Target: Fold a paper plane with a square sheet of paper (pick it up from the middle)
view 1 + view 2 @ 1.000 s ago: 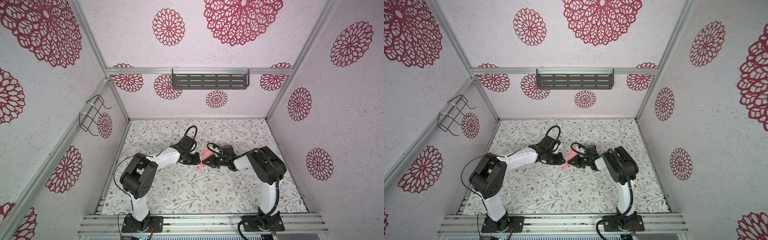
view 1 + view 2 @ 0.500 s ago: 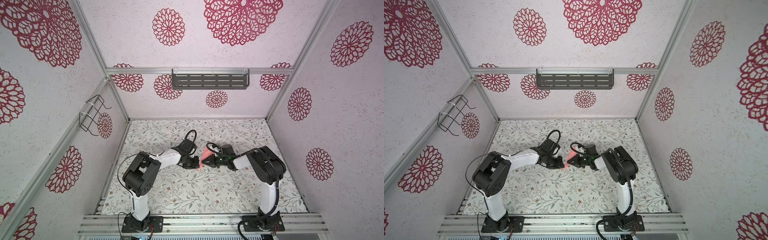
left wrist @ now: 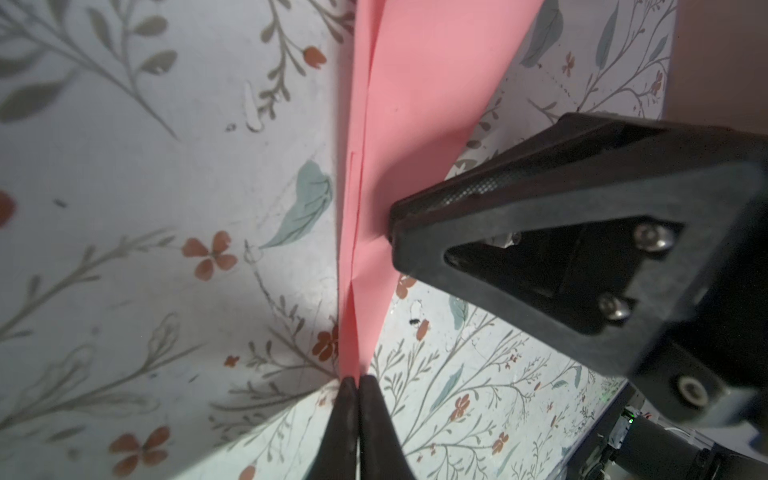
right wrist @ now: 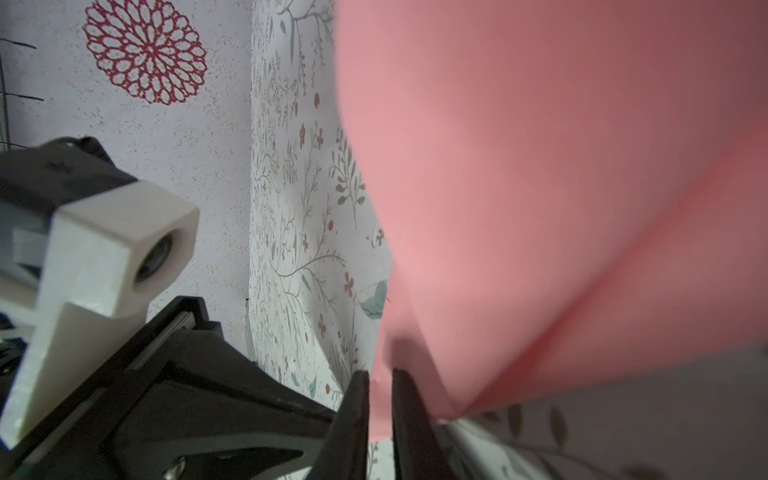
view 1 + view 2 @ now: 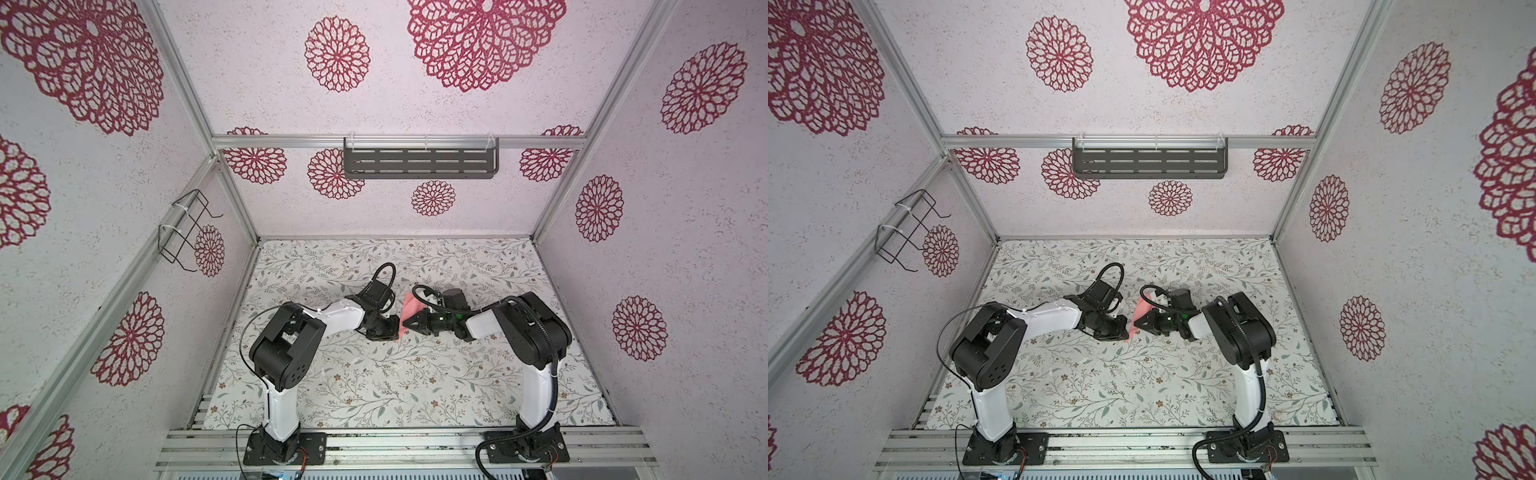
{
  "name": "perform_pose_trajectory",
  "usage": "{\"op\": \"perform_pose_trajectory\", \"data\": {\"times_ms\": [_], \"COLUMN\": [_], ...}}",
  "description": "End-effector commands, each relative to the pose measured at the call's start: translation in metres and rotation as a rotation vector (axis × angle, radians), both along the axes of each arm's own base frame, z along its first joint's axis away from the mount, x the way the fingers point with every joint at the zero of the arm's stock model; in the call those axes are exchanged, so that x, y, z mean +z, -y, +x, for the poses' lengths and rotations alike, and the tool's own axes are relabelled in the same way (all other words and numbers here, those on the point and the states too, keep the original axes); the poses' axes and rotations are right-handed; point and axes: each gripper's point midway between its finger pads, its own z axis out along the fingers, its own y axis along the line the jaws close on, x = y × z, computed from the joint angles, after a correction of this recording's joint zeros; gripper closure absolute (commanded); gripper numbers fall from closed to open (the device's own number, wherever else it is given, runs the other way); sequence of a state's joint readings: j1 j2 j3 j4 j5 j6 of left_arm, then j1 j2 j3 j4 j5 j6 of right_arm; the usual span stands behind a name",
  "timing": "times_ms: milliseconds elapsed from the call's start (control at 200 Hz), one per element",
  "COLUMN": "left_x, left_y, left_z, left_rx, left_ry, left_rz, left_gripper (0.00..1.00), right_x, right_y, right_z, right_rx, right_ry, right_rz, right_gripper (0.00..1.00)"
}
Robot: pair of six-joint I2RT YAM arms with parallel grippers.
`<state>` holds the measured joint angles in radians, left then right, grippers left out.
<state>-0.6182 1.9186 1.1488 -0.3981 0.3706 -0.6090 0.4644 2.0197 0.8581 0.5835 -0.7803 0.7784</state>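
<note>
The square sheet of paper (image 5: 411, 304) (image 5: 1142, 309) is salmon pink and folded into a slim pointed dart with layered creases. It is resting on the floral table between both grippers in both top views. My left gripper (image 5: 397, 329) (image 3: 357, 380) is shut on the narrow tip of the paper (image 3: 415, 83). My right gripper (image 5: 405, 324) (image 4: 380, 374) is shut on the paper's edge (image 4: 540, 166), from the opposite side. The right gripper's fingers (image 3: 540, 232) press the fold in the left wrist view. The two grippers' tips nearly touch.
The floral table mat (image 5: 374, 382) spreads around both arms. A black slotted shelf (image 5: 419, 164) hangs on the back wall. A wire basket (image 5: 187, 230) is fixed to the left wall. Aluminium rails (image 5: 395, 444) run along the front edge.
My left gripper has lowered slightly and closed onto the paper's tip. The right gripper has kept its hold and place.
</note>
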Motion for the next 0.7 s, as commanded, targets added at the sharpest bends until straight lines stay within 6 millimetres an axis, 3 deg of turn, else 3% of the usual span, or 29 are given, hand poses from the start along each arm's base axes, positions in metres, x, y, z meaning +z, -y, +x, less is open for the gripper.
{"op": "perform_pose_trajectory", "data": {"times_ms": [0, 145, 425, 695], "left_x": [-0.007, -0.006, 0.041, 0.027], "left_y": [-0.001, -0.003, 0.006, 0.017], "left_z": [-0.006, -0.007, 0.019, 0.031], "left_rx": [-0.032, -0.046, -0.011, -0.015], "left_ry": [-0.009, -0.003, 0.15, 0.158], "left_rz": [0.059, 0.09, 0.017, 0.022], "left_gripper": [0.93, 0.9, 0.82, 0.9], "right_x": [-0.026, -0.026, -0.026, -0.025], "right_y": [0.007, 0.008, 0.007, 0.007], "right_z": [-0.004, -0.003, -0.002, 0.0], "right_rx": [-0.031, -0.042, -0.051, -0.057], "right_ry": [-0.05, -0.054, -0.055, -0.055], "right_rz": [-0.088, -0.094, -0.088, -0.08], "right_gripper": [0.83, 0.83, 0.83, 0.83]}}
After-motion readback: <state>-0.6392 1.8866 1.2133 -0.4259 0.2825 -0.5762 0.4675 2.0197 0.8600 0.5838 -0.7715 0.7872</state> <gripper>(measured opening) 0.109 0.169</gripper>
